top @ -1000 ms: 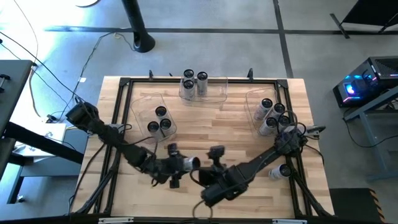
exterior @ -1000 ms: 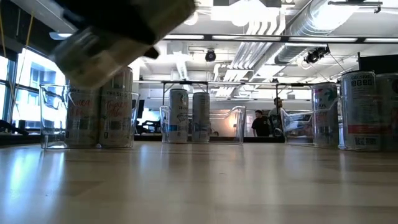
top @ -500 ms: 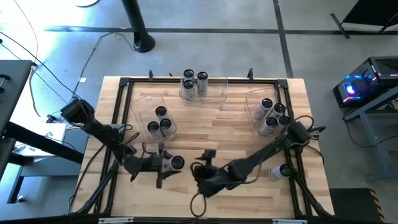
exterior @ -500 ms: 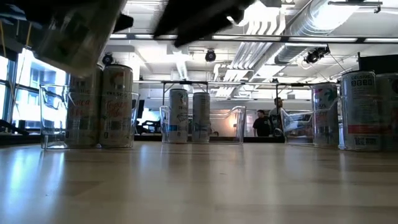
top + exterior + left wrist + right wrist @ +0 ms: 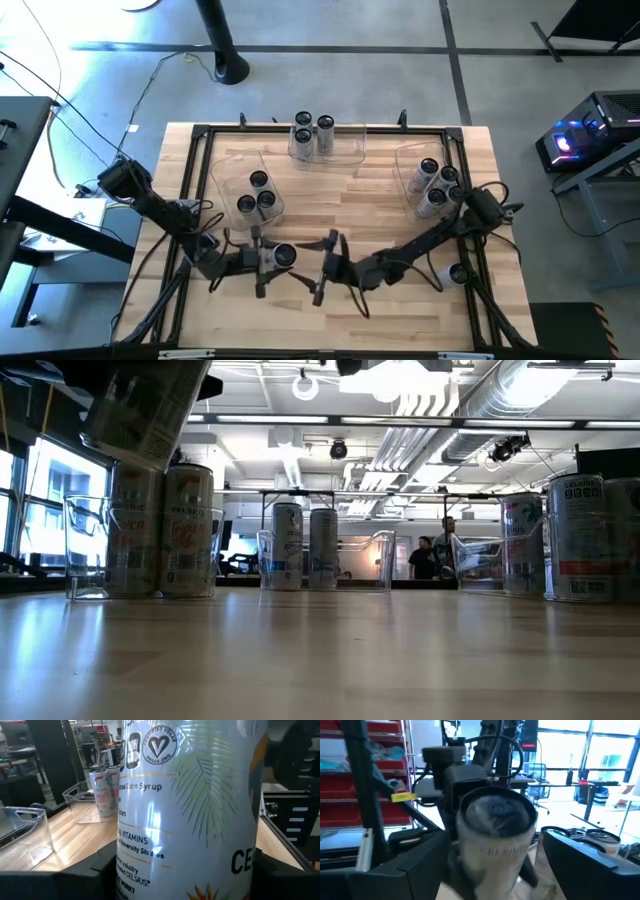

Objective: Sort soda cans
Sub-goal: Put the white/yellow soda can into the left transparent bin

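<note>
My left claw (image 5: pixel 268 258) grips a silvery-white cylindrical soda can (image 5: pixel 283 257), lower centre; my right claw (image 5: pixel 325 268) stands wide beside it. Next, I think, my right claw closes on it to take it over from the left.

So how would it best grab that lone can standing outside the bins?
Probably from above, fingers closing across the round sides of the lone can. It stands upright near the table's right edge with open wood around it, beside the right arm, and the right gripper is open.
</note>
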Controlling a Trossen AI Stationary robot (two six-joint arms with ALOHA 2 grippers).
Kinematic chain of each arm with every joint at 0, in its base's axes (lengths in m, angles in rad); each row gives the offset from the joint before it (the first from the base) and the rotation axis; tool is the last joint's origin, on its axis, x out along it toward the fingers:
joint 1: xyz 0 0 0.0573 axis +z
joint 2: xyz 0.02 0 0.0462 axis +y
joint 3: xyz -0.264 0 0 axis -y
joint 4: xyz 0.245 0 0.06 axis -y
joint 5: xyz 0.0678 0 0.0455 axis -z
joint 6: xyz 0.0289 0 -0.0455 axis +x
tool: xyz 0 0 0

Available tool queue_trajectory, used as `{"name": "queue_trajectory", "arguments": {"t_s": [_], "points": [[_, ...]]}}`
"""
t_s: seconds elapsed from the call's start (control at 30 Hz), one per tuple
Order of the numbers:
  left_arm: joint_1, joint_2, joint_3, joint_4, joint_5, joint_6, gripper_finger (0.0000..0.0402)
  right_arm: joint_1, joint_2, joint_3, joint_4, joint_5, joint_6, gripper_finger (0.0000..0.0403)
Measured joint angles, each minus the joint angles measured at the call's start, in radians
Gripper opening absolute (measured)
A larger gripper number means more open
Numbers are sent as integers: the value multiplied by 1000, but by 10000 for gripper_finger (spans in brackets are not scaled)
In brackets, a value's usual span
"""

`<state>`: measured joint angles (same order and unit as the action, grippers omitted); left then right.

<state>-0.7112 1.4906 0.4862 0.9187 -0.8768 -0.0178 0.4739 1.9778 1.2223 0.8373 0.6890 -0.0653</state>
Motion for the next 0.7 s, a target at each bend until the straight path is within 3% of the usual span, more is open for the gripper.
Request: {"name": "queue_trajectory", "arguments": {"t_s": [0.23,0.33,0.57,0.7], "points": [[18,0,0,-10,3,-28,247,-56,1,31,-79,-136,41,316],[19,0,0,-9,7,-32,248,-59,1,33,-80,-146,42,311],[31,0,0,-32,17,-73,248,-67,1,33,-101,-179,50,224],[48,0,0,-65,72,-105,248,-75,1,33,-127,-204,65,222]]}}
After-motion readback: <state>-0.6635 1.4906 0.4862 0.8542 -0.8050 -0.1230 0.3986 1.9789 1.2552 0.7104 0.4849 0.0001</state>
